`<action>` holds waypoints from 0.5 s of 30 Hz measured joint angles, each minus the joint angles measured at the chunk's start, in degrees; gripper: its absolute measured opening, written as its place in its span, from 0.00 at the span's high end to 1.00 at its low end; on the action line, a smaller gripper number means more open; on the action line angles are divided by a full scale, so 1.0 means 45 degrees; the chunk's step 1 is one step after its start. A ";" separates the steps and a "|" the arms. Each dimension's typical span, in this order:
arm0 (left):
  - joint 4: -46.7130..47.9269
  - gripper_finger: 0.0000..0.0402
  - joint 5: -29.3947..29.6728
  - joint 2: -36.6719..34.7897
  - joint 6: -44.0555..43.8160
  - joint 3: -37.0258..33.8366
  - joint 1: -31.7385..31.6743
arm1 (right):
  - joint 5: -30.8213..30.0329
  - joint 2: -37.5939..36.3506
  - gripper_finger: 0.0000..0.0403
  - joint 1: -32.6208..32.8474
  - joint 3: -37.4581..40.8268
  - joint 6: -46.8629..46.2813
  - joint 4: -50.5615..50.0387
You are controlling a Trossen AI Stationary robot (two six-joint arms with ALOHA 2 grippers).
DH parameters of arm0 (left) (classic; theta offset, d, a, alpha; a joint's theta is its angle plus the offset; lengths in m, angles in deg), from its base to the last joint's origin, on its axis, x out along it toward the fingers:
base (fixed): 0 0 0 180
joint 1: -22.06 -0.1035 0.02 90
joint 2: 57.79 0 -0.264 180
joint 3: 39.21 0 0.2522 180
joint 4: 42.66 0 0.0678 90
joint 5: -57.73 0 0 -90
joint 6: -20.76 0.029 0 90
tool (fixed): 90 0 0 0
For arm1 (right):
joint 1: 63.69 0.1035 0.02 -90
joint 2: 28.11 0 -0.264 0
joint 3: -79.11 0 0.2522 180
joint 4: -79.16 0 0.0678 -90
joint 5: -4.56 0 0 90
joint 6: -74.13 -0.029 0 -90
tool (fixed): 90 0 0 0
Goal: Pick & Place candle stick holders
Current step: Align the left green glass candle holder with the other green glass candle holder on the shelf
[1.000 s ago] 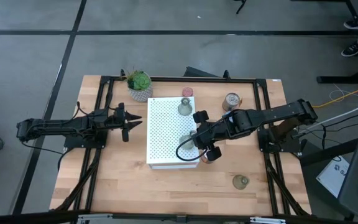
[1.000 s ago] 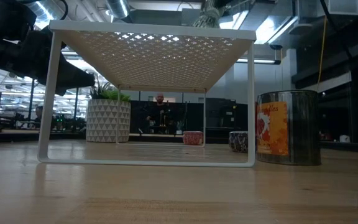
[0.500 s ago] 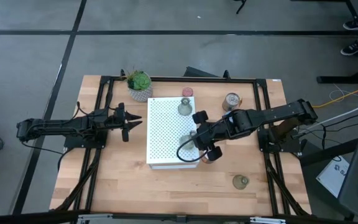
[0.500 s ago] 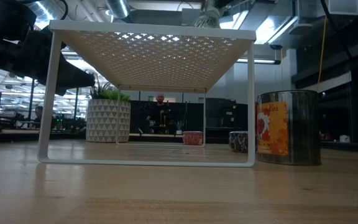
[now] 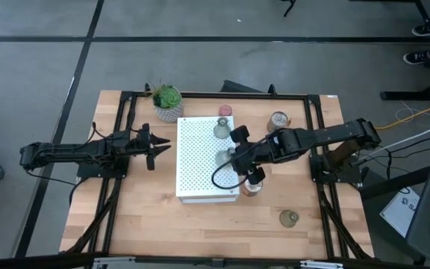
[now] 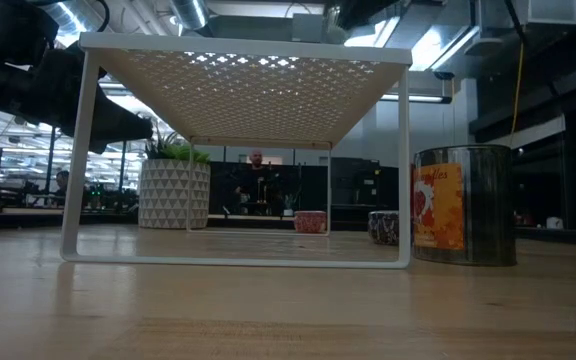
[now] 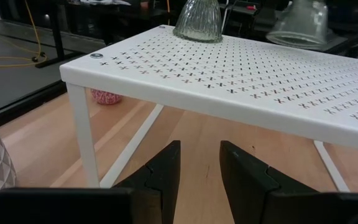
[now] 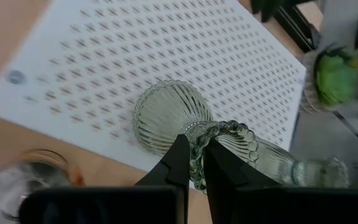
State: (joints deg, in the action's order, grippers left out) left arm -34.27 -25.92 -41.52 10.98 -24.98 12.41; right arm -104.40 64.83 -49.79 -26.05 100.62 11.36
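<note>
green glass candle holder [image 8: 185,124] is held above the white perforated box [image 8: 135,68], its beaded rim clamped in the right jaws

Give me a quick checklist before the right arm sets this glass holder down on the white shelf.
1. Right tool pinching the glass holder by its beaded rim: ok.
2. Holder over the shelf: ok, above its right side in the high view.
3. Holder upright: not ok, it looks tilted in the right wrist view.
4. Second glass holder at the shelf's far edge stands apart from the carried one: ok.
5. Left tool clear of the drop spot: ok, waiting left of the shelf.
6. Holder's base touching the shelf: not yet.
</note>
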 joint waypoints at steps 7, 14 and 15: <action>0.0000 0.73 0.0000 0.0000 0.0000 0.0000 0.0003 | -0.0013 -0.0005 0.93 -0.0954 0.0000 0.0221 -0.0034; 0.0000 0.73 0.0000 -0.0003 0.0000 0.0001 0.0003 | 0.0036 -0.0002 0.93 -0.1502 0.0000 0.0211 -0.0015; 0.0001 0.73 0.0000 -0.0002 0.0000 0.0002 0.0001 | 0.0044 -0.0005 0.93 -0.1504 0.0000 0.0207 -0.0015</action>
State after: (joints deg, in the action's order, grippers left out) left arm -34.27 -25.92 -41.53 10.98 -24.97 12.42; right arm -104.21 64.81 -56.56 -26.05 101.55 11.29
